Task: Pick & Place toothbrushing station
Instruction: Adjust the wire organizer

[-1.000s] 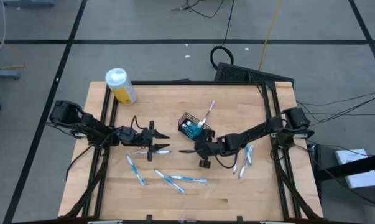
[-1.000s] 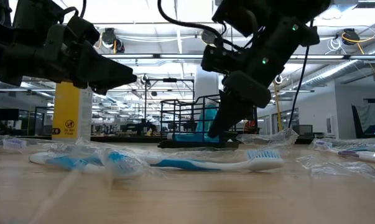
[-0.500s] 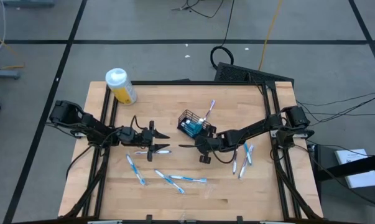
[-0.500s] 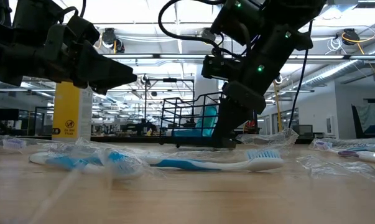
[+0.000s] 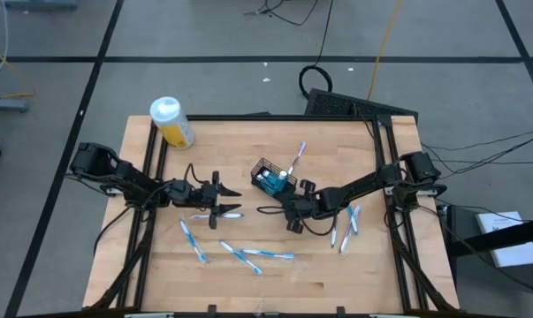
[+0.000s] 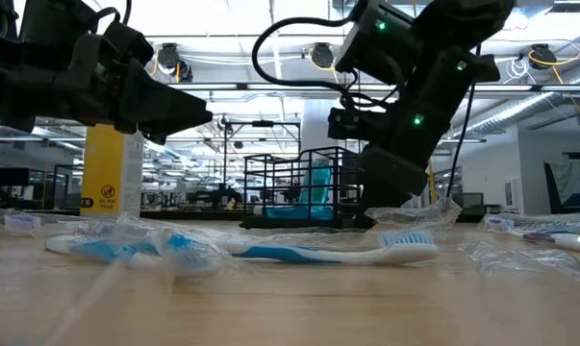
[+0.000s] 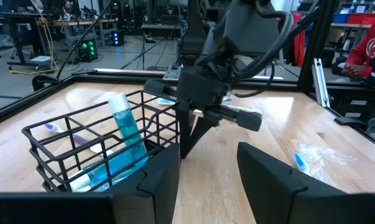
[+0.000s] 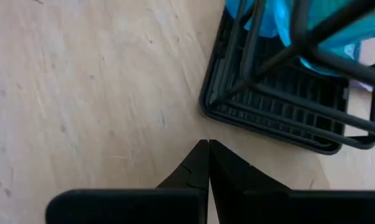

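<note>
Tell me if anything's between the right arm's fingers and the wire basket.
Nothing visible is. The right gripper, fingers pressed shut, points at bare wood just short of the black wire basket, with only open tabletop in the gap. The loose toothbrushes lie elsewhere on the table, off that line.

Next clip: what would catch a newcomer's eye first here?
Mid-table, the black wire basket with a teal tube inside and a toothbrush lying just behind it. The right gripper, shut and empty, points its tips at the wood beside the basket. Wrapped toothbrushes lie scattered on the near side, where the left gripper hovers open.
</note>
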`<state>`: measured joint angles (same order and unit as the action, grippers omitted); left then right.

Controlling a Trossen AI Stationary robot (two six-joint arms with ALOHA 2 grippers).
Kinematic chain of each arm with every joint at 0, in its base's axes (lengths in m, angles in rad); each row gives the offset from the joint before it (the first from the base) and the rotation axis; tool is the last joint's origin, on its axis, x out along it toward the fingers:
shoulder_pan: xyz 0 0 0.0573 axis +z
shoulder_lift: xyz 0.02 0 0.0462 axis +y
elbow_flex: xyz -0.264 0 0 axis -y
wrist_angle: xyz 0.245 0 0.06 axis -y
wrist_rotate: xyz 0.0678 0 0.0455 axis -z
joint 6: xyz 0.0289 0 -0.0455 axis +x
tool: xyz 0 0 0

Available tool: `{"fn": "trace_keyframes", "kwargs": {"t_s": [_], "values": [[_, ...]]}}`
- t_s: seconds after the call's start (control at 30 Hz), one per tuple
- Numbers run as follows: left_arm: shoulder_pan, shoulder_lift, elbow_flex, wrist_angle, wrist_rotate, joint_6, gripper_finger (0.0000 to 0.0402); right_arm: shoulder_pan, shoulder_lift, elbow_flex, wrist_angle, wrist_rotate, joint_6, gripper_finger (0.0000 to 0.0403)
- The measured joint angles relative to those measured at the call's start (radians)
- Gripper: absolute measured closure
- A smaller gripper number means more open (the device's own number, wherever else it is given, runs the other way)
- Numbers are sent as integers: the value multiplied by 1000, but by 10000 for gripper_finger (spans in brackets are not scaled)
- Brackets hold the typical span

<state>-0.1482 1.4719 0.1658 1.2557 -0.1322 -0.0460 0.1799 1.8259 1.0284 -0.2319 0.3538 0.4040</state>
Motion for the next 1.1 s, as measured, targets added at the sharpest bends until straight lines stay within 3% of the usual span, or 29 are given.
{"fn": "trace_keyframes", "kwargs": {"t_s": [0.2,0.43,0.8,1.1], "values": [[0,0,0,13,1,-1,234,17,-1,-5,14,7,26,403],[0,0,0,13,2,14,234,62,-1,-5,168,-52,3,403],[0,0,0,21,2,16,233,-24,-1,-11,214,-71,-48,403],[0,0,0,25,2,26,234,-55,-6,-137,333,-66,22,403]]}}
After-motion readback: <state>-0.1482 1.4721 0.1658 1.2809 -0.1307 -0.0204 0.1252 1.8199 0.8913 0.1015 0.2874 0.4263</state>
